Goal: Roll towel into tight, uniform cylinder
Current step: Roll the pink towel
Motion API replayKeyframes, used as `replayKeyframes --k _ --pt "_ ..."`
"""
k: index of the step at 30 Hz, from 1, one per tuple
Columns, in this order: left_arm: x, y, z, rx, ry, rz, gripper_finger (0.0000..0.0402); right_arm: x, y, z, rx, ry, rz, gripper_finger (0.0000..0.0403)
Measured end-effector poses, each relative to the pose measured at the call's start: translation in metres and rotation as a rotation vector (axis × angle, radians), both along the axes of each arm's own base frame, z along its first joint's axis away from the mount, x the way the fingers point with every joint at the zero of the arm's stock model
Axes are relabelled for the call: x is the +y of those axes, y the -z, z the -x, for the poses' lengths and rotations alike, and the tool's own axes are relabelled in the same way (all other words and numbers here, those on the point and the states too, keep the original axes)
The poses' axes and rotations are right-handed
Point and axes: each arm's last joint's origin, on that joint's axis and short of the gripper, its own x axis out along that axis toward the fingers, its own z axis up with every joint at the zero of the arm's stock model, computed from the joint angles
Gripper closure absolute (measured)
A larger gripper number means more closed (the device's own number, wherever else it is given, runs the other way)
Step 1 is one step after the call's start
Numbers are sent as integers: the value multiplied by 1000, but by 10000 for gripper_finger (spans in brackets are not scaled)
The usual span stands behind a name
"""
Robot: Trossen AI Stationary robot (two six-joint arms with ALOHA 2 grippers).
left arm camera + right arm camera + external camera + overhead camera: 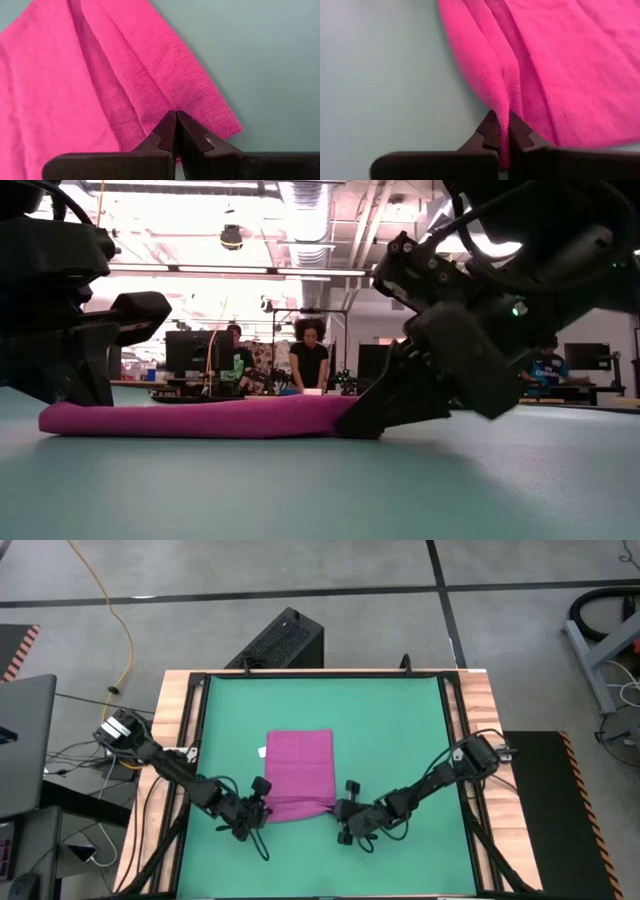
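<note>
The magenta towel (298,772) lies flat on the green mat (400,730), a small white tag (262,752) at its left edge. Its near end is turned over into a low fold (297,807). My left gripper (262,808) is shut at the fold's left end. My right gripper (338,810) is shut on its right end. In the low view the towel (200,418) shows as a low pink band between both grippers. My left gripper is at the folded near edge of the towel at its left corner (159,120), its two fingers shut against each other. The fingers come low from the table's left. The fold rests on the mat. My right gripper pinches a raised fold at the towel's near right corner (504,116) between its two fingers, several layers. The fingers come low from the table's right. The cloth lies on the mat.
The mat sits in a wooden-edged table frame (180,710). A black box (280,640) stands beyond the far edge. People sit at desks (310,365) in the room behind. Bare mat lies to the far side and both sides of the towel.
</note>
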Motion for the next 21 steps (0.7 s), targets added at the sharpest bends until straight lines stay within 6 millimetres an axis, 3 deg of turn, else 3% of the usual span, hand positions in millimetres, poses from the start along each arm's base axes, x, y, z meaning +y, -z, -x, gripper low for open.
replayKeyframes --k 4,10,17,21 --pt "-1 -8 0 -11 14 34 401 -3 -8 0 14 18 -119 387" --pt "-1 -26 3 -42 49 123 401 -17 -25 -8 53 26 -484 386" --pt "-1 -35 4 -71 70 136 402 -42 -48 -14 106 170 -884 386" --pt "-1 -35 4 -76 72 136 402 -50 -56 -16 82 252 -981 386"
